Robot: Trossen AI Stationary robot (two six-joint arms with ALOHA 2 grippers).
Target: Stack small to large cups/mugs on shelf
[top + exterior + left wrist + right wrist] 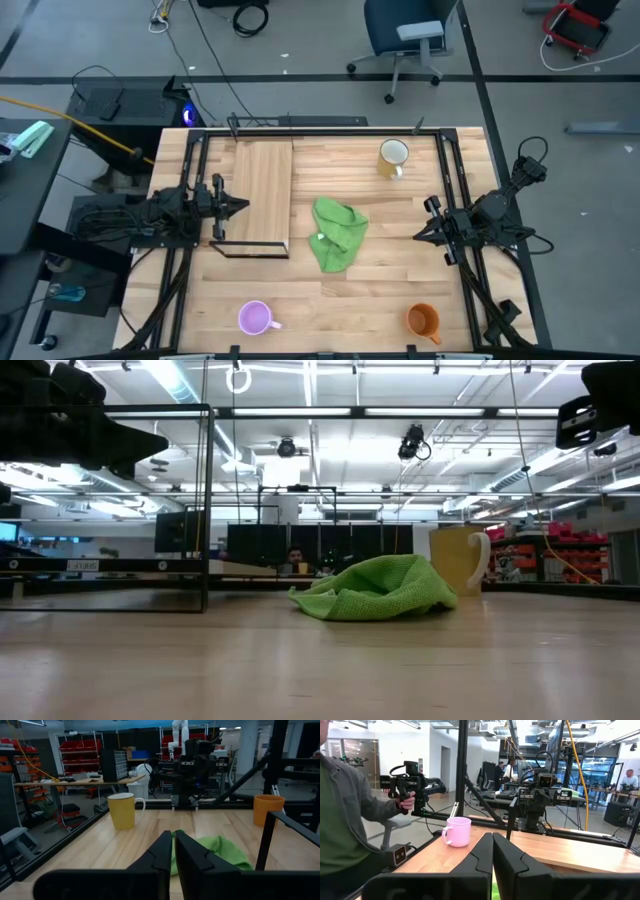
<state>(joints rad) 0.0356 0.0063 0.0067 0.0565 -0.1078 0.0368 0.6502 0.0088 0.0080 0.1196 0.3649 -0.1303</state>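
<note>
Wood shelf (262, 190): bare, nothing stacked
Yellow mug (393, 156): right of shelf
Orange mug (424, 320): far from shelf
Purple mug (255, 318): below shelf
Left gripper (240, 207), right gripper (420, 233): fingers together, empty
Left: all three

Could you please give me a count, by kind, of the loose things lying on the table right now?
Mugs: 3, the purple mug, the orange mug and the yellow mug
Cloths: 1, the green cloth
Shelves: 1, the shelf
Total: 5
</note>
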